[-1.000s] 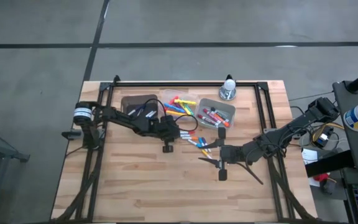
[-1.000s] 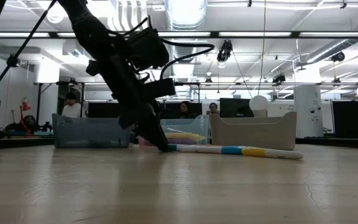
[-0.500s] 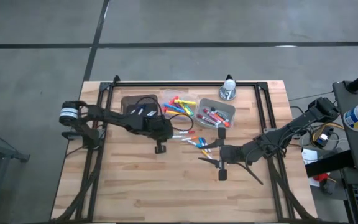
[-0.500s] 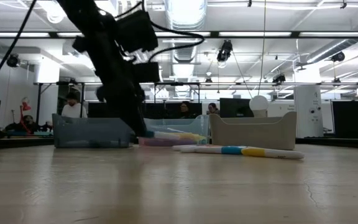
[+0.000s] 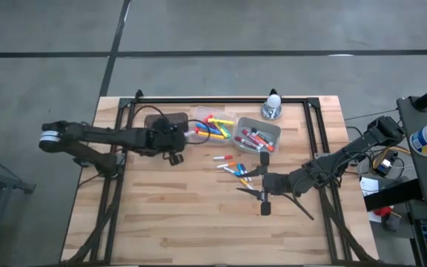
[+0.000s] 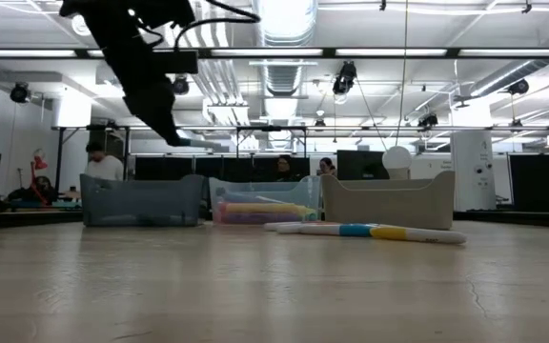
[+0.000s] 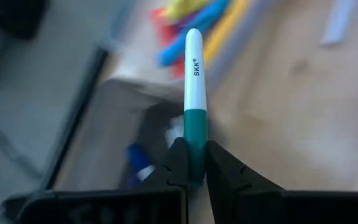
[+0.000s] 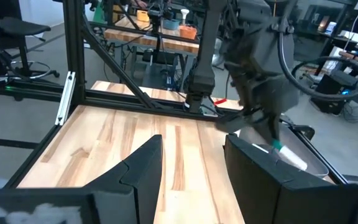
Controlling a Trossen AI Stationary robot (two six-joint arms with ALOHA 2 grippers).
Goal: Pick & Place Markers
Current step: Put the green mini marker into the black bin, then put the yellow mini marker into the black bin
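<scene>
Carrying is the step in hand. Nearest the table's front, the right gripper (image 5: 262, 194) waits at 5 o'clock with its jaws standing wide and nothing between them. Just beyond it, loose white-bodied markers with coloured caps (image 5: 232, 167) lie on the wood near the centre. Farther back, at 10 o'clock, the left gripper (image 7: 191, 177) is clamped narrow on a white marker with a green cap (image 7: 193, 93), raised above the dark rectangular plastic bin (image 5: 159, 121). Next, it likely needs to centre over that bin, then release.
</scene>
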